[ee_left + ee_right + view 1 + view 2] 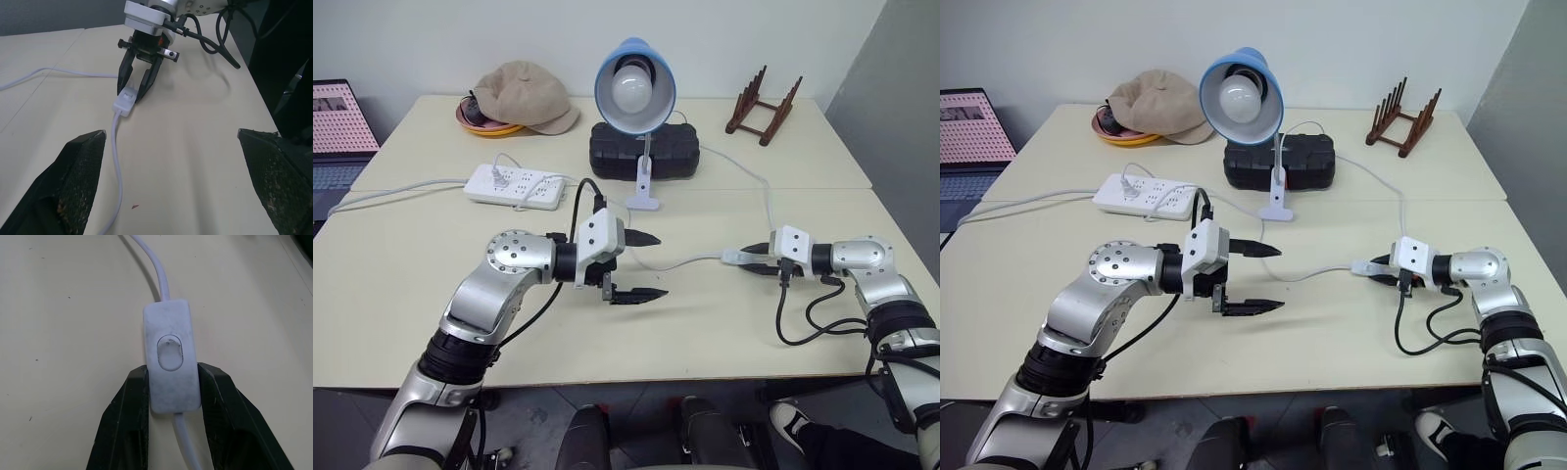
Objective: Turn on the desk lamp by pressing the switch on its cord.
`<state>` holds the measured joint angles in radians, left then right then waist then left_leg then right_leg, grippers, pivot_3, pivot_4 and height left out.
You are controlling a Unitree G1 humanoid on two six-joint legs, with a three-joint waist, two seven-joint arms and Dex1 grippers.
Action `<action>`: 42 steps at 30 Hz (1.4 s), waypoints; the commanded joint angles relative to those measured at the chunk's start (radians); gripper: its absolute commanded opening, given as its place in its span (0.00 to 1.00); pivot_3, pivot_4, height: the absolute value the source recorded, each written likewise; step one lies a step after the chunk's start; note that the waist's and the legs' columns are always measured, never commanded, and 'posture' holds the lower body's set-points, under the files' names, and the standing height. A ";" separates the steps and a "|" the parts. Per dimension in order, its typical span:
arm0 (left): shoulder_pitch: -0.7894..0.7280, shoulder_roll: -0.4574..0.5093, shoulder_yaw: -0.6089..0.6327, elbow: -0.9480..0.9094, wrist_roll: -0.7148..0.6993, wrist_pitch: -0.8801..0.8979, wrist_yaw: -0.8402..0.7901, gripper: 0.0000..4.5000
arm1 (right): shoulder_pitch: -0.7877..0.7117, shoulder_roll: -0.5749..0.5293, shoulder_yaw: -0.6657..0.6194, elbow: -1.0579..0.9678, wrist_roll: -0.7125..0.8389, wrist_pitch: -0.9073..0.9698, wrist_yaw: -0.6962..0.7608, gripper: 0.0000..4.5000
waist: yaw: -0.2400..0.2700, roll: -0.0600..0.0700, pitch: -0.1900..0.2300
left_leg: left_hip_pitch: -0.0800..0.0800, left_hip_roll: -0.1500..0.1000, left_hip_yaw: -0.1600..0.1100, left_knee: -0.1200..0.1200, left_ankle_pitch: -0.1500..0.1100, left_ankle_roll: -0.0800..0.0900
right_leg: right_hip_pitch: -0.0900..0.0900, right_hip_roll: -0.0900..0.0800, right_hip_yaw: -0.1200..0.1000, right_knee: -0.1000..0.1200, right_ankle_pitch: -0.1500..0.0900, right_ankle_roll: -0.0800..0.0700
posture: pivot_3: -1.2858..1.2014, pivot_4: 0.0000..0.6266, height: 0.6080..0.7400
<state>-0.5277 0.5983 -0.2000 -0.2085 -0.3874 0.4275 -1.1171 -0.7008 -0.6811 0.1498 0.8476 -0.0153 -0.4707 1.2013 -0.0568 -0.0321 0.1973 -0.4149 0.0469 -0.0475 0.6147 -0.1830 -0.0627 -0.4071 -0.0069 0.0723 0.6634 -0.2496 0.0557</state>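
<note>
Right wrist view: the small flat white rectangular switch (171, 361) with its oval rocker button lies on the cream tabletop (724, 333), pinched at its near end between the two black fingers (124, 421) of the right gripper (756, 260), one finger against each long side. A thin white cord (156, 269) leaves the switch at both ends. From the head views, that cord runs across the table from the gripped switch toward the white clip base of the desk lamp (634, 90), whose round light-blue shade and large white bulb face the camera; the bulb looks unlit. The lamp stands in front of a black rectangular case (643, 152), well apart from the switch. The left gripper (644, 265) hovers near mid-table with its black fingers spread wide, holding nothing, pointing toward the right gripper. A white power strip (516, 186) lies beside the lamp. At the far edge a shallow orange-rimmed dish (480, 125) sits partly under a beige cap (527, 96); what it holds cannot be made out. A dark wooden slotted rack (763, 107) stands at the far right
</note>
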 commanded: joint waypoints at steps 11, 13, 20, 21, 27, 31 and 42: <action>-0.014 -0.273 0.349 -0.060 -0.602 0.821 0.499 1.00 | 0.147 0.014 -0.066 -0.722 0.120 0.532 -0.136 0.24 | 0.000 0.000 0.000 | 0.000 0.000 -0.003 0.002 0.000 0.000 | 0.000 0.000 -0.002 0.002 0.000 0.000 | 0.52 0.24 1.00; 0.003 -0.312 0.371 -0.063 -0.628 0.838 0.557 1.00 | 0.166 0.023 -0.067 -0.801 0.112 0.575 -0.175 0.24 | 0.002 0.000 0.000 | 0.000 0.000 -0.003 0.003 0.000 0.000 | 0.001 0.000 -0.002 0.002 0.000 0.000 | 0.52 0.24 1.00; 0.089 -0.389 0.337 -0.070 -0.570 0.747 0.671 1.00 | 0.206 0.082 -0.072 -1.005 0.127 0.720 -0.304 0.24 | 0.003 0.000 0.000 | -0.001 0.000 -0.002 0.009 0.000 0.000 | 0.002 0.000 -0.001 0.002 0.001 0.001 | 0.52 0.24 1.00; 0.090 -0.404 0.343 -0.062 -0.572 0.735 0.684 1.00 | 0.216 0.084 -0.068 -1.031 0.131 0.729 -0.306 0.24 | 0.005 0.000 0.000 | -0.001 0.000 -0.002 0.009 0.000 0.000 | 0.003 0.000 -0.001 0.002 0.001 0.001 | 0.52 0.24 1.00; 0.054 -0.481 0.372 0.010 -0.566 0.666 0.749 1.00 | 0.255 0.090 -0.053 -1.126 0.138 0.720 -0.303 0.24 | 0.016 0.000 0.000 | -0.002 -0.001 -0.003 0.011 0.000 0.000 | 0.002 0.000 -0.001 0.001 0.000 0.000 | 0.52 0.24 1.00; 0.038 -0.496 0.367 0.026 -0.571 0.657 0.755 1.00 | 0.271 0.089 -0.046 -1.150 0.134 0.702 -0.299 0.24 | 0.020 0.000 0.000 | -0.003 -0.001 -0.002 0.011 0.000 0.000 | 0.002 0.000 -0.001 0.000 0.000 0.000 | 0.52 0.24 1.00; 0.028 -0.486 0.338 0.034 -0.569 0.656 0.727 1.00 | 0.274 0.093 -0.039 -1.163 0.129 0.683 -0.314 0.24 | 0.019 0.000 0.000 | -0.003 -0.001 -0.002 0.010 0.000 0.000 | 0.002 0.000 -0.001 0.000 0.000 -0.001 | 0.52 0.24 1.00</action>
<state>-0.4801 0.1126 0.1454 -0.1588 -0.9411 1.1007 -0.3678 -0.4201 -0.5859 0.1205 -0.2707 0.1014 0.2300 0.8942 -0.0375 -0.0319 0.1972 -0.4175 0.0458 -0.0499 0.6252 -0.1833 -0.0630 -0.4049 -0.0070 0.0716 0.6635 -0.2497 0.0551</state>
